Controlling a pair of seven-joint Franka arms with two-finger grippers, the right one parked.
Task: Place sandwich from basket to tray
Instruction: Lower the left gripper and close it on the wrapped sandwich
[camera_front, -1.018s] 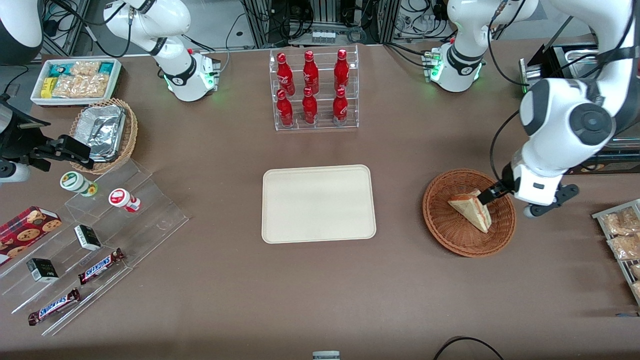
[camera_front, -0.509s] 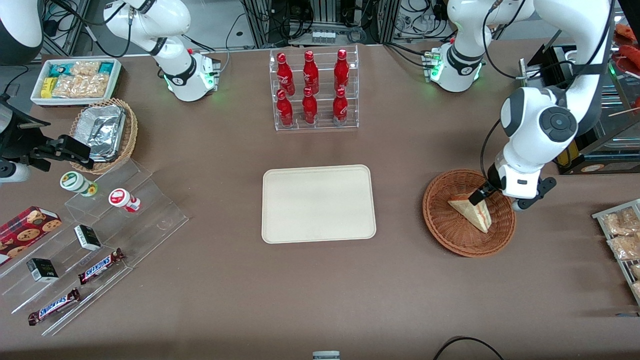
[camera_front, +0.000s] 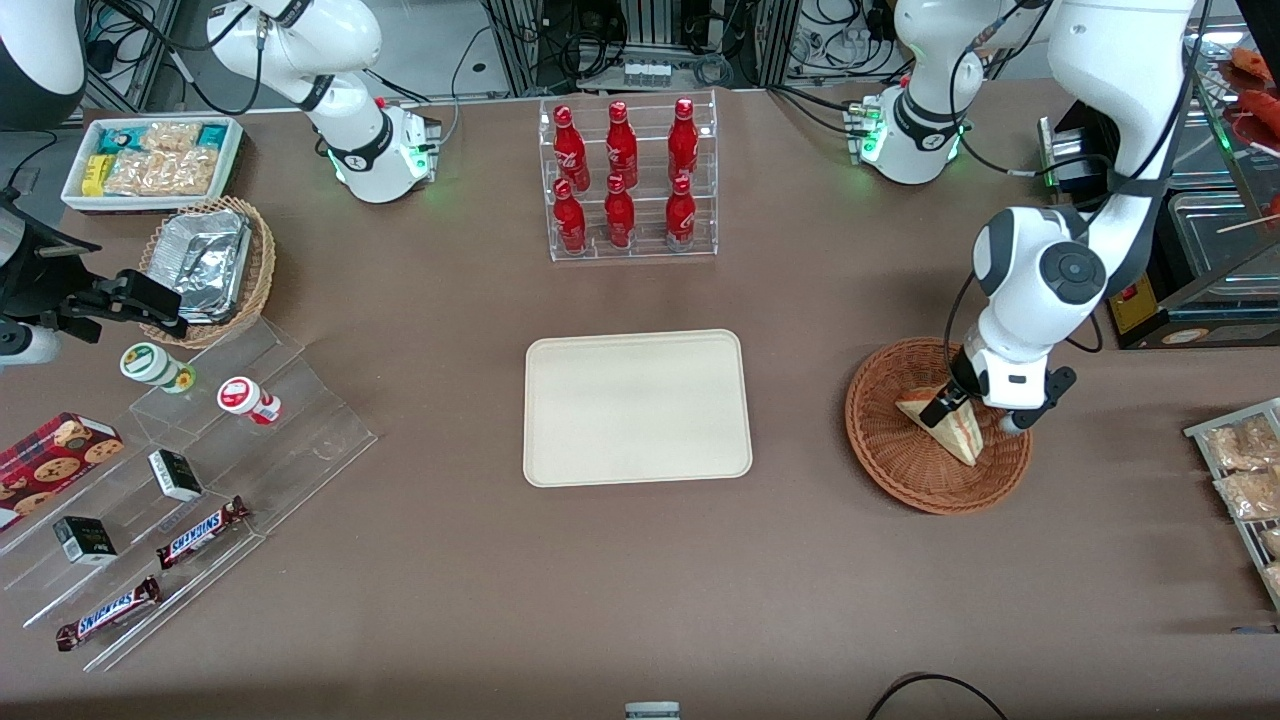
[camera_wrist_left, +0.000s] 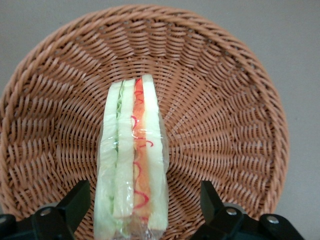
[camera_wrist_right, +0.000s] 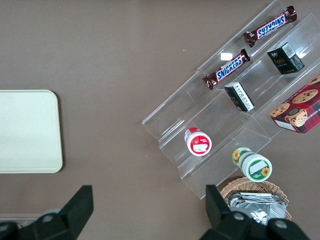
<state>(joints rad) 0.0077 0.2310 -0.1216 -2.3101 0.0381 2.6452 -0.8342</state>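
Note:
The sandwich (camera_front: 950, 430) is a clear-wrapped white wedge with red-orange and green layers, standing on edge in the reddish-brown wicker basket (camera_front: 880, 450). My left gripper (camera_front: 946, 404) hangs low over the sandwich's end farther from the front camera. In the left wrist view the gripper (camera_wrist_left: 142, 200) is open, one black finger (camera_wrist_left: 76, 200) on each side of the sandwich (camera_wrist_left: 132, 155), with a gap between each finger and the wrap. The basket (camera_wrist_left: 225, 100) fills that view. The cream tray (camera_front: 637, 407) lies bare at the table's middle, beside the basket toward the parked arm's end.
A clear rack of red bottles (camera_front: 628, 180) stands farther from the front camera than the tray. Snack packets (camera_front: 1240, 470) lie at the working arm's end. A stepped acrylic stand (camera_front: 200, 470) with candy bars and a tan basket of foil trays (camera_front: 205, 265) sit toward the parked arm's end.
My left arm has swung in over the basket toward the tray, lowering the gripper over the sandwich's end. The sandwich has not moved.

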